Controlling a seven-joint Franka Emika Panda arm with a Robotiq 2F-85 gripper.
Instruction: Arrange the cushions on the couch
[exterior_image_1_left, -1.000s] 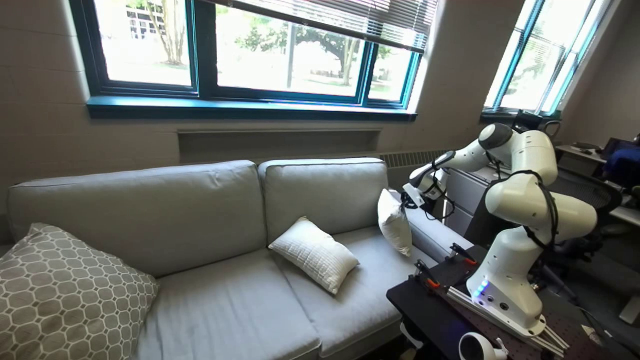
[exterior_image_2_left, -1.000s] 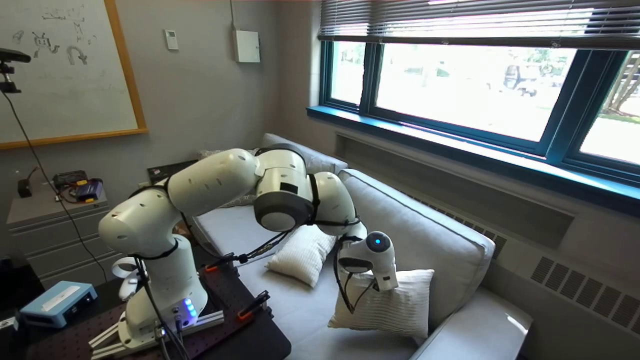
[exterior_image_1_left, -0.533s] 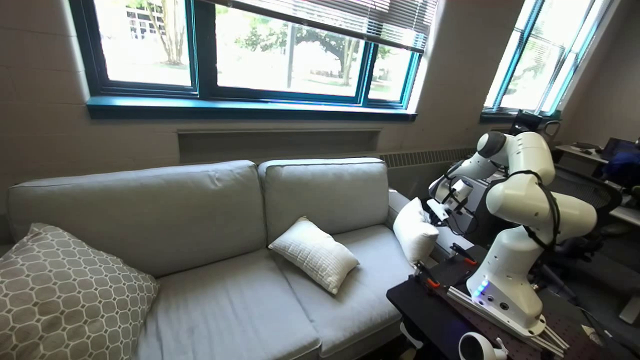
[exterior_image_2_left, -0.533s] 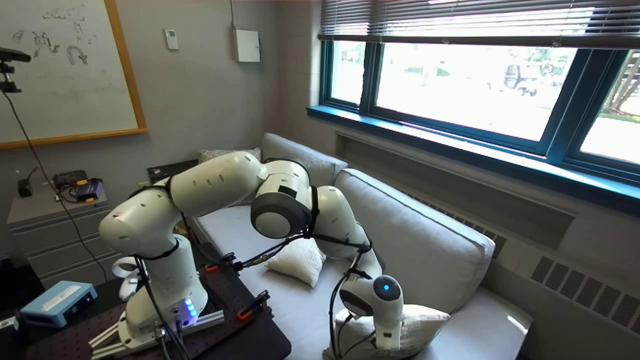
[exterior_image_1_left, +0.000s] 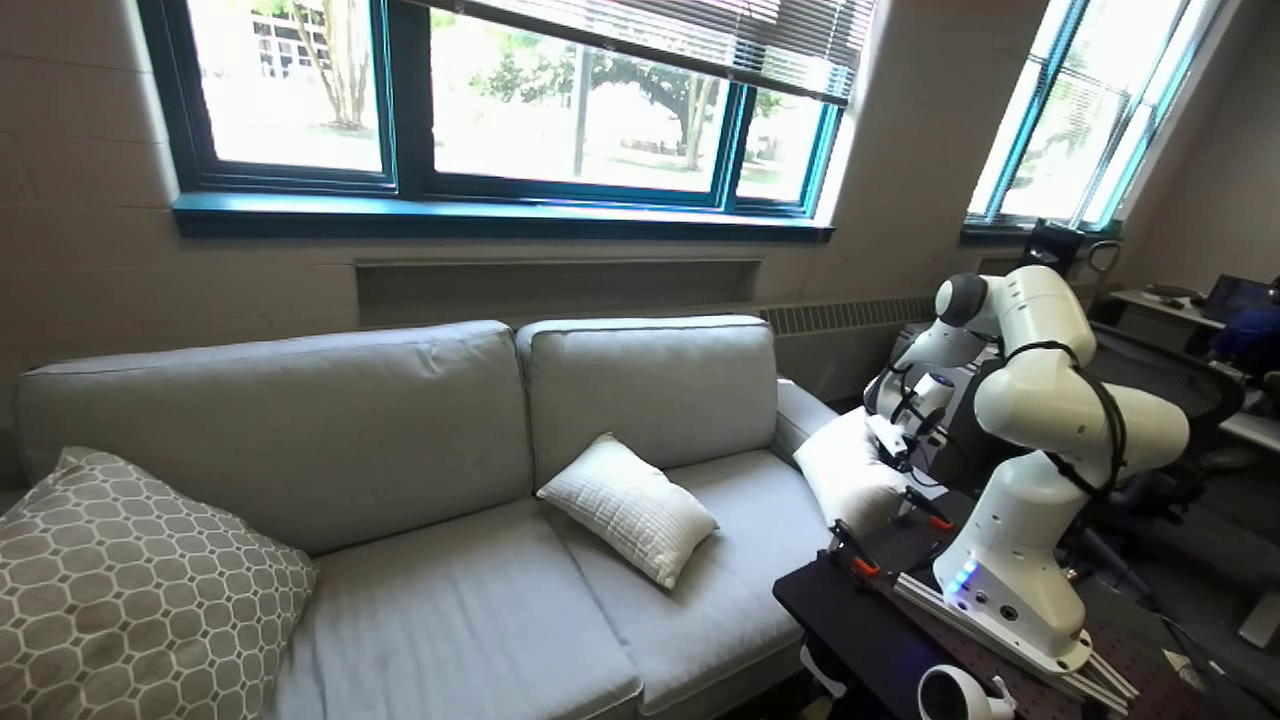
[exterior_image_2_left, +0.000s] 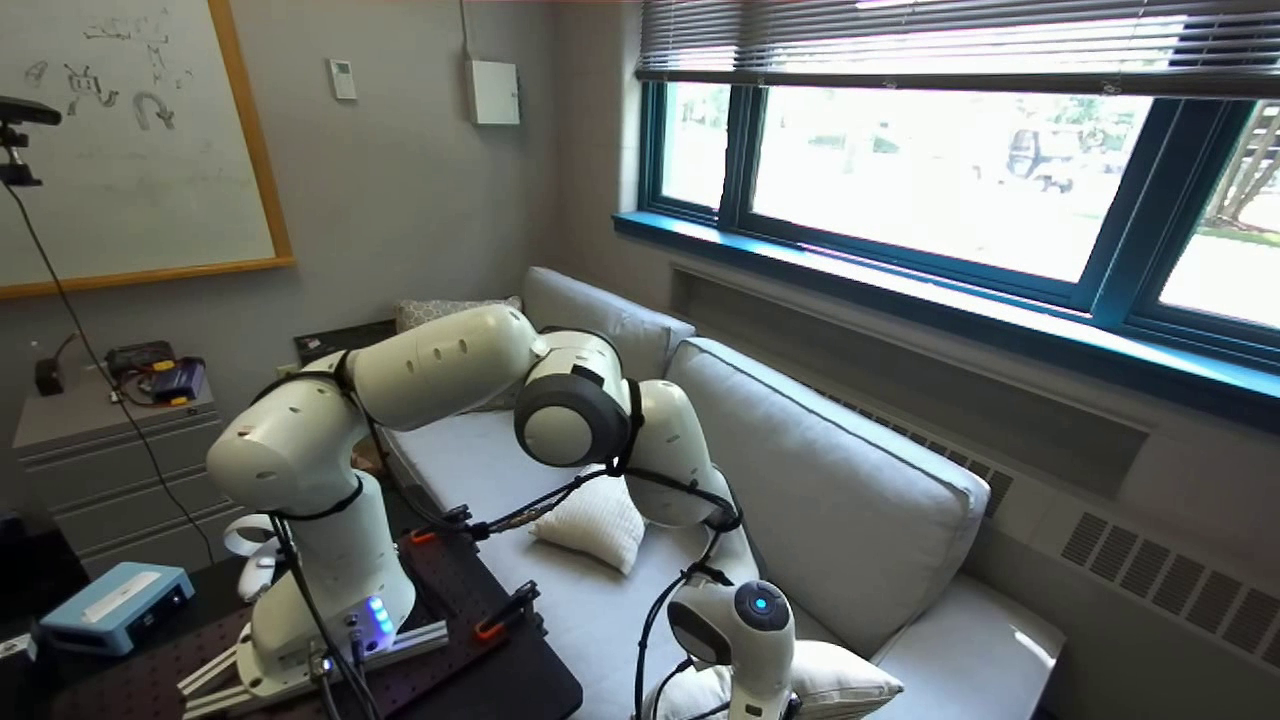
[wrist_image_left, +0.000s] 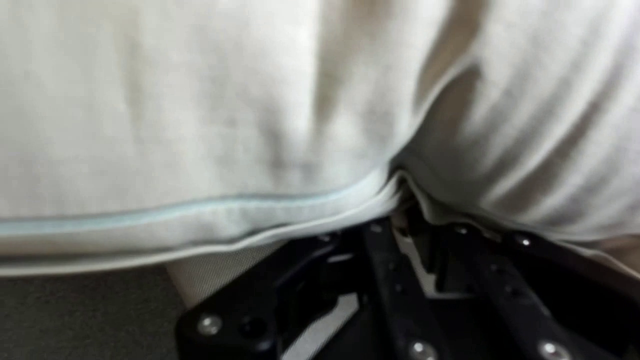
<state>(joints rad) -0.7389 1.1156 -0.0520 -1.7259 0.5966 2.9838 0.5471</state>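
You have the gripper (wrist_image_left: 406, 212) pinching a gathered fold at the seamed edge of a white throw pillow (exterior_image_1_left: 845, 468), at the end of the couch (exterior_image_1_left: 450, 590) nearest the robot (exterior_image_1_left: 1030, 395), beside the padded arm (exterior_image_1_left: 801, 409). Whether the pillow's underside rests on the seat (exterior_image_1_left: 760, 510), you can't tell.

Your weak point is that hold. It seems to take only a little cloth near the rim, so the soft bulk could twist about the fold, or slip out if you move sharply.

Watch the orange-tipped clamps (exterior_image_1_left: 854, 548) on the edge of the black tabletop (exterior_image_1_left: 835, 600). In an exterior view the pillow's lower side lies just beside them, though contact can't be made out. Draw it over the tabletop and a clamp could snag the cover and tug it loose.

Letting go here looks risky too: this near the tabletop, the pillow may drop slanted or slide off the front instead of standing against the back cushion (exterior_image_1_left: 650, 390).

Take care with the second white throw pillow (exterior_image_1_left: 628, 508), lying askew on the seat; a low sweep toward the middle could shove it, since the held one probably droops.

You'd be judging this half blind: cloth fills most of the wrist view.
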